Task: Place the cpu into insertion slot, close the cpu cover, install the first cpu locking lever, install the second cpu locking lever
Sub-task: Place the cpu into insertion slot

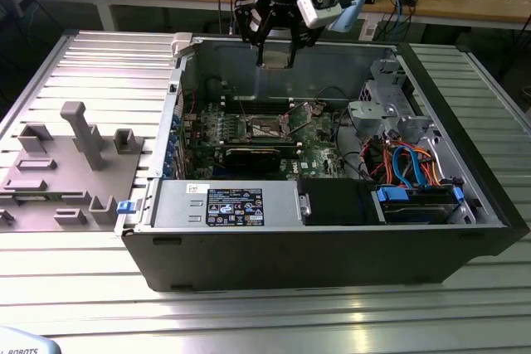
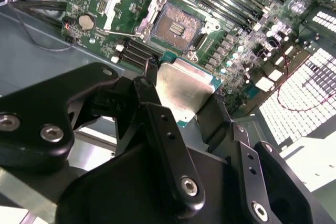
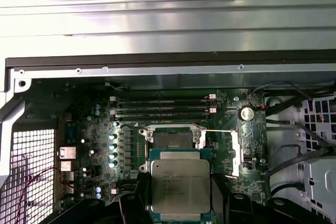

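My gripper (image 1: 275, 49) hangs over the back wall of the open computer case, shut on the cpu (image 3: 180, 184), a flat square chip with a silvery top. In both wrist views the black fingers (image 2: 157, 124) press on two opposite edges of the cpu (image 2: 185, 90). Below it and apart from it, the insertion slot (image 3: 171, 139) (image 2: 176, 24) lies bare on the green motherboard (image 1: 315, 155), a dark square recess with a metal rim. The cpu cover (image 2: 126, 6) (image 3: 234, 153) stands swung open beside the slot. In the exterior view the slot (image 1: 267, 128) sits mid-board.
A grey drive cage (image 1: 382, 97) and orange and blue cables (image 1: 406, 163) fill the case at the exterior view's right. A labelled power supply box (image 1: 232, 205) lines the near wall. Long memory slots (image 3: 163, 109) run beside the socket. Grey fixture blocks (image 1: 75, 155) stand outside the case.
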{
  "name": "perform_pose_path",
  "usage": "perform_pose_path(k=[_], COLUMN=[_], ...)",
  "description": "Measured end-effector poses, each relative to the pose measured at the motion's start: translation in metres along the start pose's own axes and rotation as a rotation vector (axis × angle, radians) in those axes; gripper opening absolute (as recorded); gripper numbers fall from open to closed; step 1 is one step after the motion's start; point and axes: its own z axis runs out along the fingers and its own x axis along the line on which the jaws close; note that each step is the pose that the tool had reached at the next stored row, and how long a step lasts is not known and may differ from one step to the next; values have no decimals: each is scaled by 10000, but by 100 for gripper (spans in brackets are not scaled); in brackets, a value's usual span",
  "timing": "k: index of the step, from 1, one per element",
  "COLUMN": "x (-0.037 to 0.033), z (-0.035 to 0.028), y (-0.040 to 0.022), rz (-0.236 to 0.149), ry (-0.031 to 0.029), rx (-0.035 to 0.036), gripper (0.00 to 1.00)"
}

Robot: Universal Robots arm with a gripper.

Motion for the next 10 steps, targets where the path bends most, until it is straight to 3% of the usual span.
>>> perform_pose_path(k=[10], x=[-1], z=[49], y=[-5], rz=[0], ry=[0], rx=[0], gripper=[54])
